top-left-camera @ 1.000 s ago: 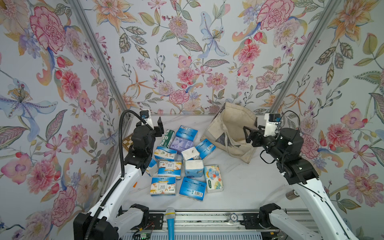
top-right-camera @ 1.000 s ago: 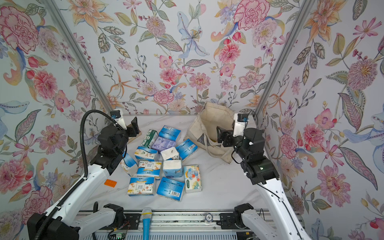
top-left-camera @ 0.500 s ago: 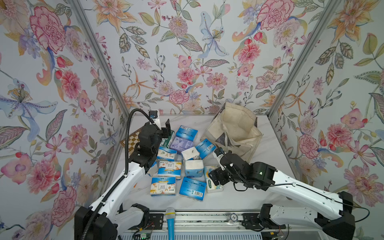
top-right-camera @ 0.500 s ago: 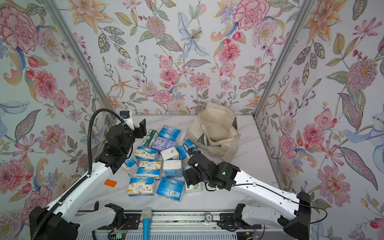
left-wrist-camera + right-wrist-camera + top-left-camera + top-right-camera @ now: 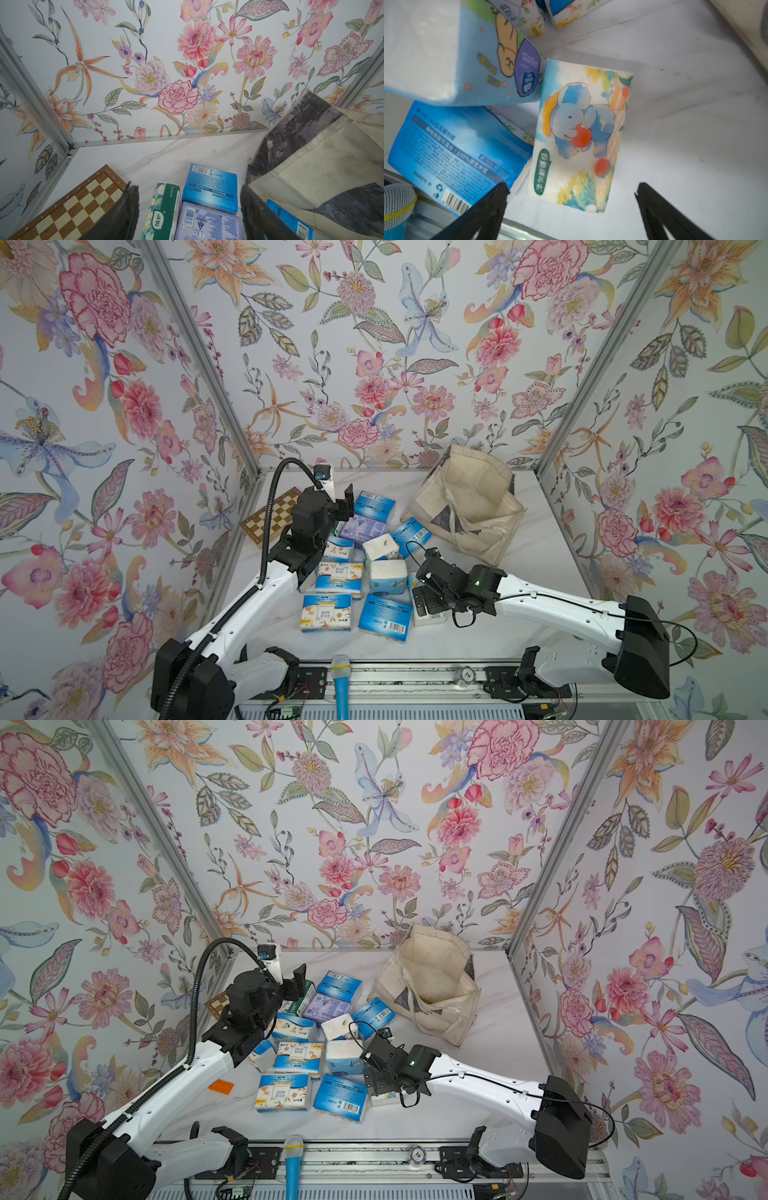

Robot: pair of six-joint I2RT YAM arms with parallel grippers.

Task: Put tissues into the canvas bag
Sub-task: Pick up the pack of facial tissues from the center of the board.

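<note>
Since a second ago, your right gripper (image 5: 572, 187) has swung from the canvas bag (image 5: 469, 506) to the elephant-printed tissues (image 5: 581, 135) by the table's (image 5: 519, 626) front edge, jaws wide apart. Also your left gripper (image 5: 187, 187) stands apart, empty. Expect a soft, light, slippery pack: pinch across its narrow width.

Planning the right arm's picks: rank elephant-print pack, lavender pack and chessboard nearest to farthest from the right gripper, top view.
1. elephant-print pack, just under the right gripper
2. lavender pack, mid-pile, farther back
3. chessboard, by the left wall
</note>
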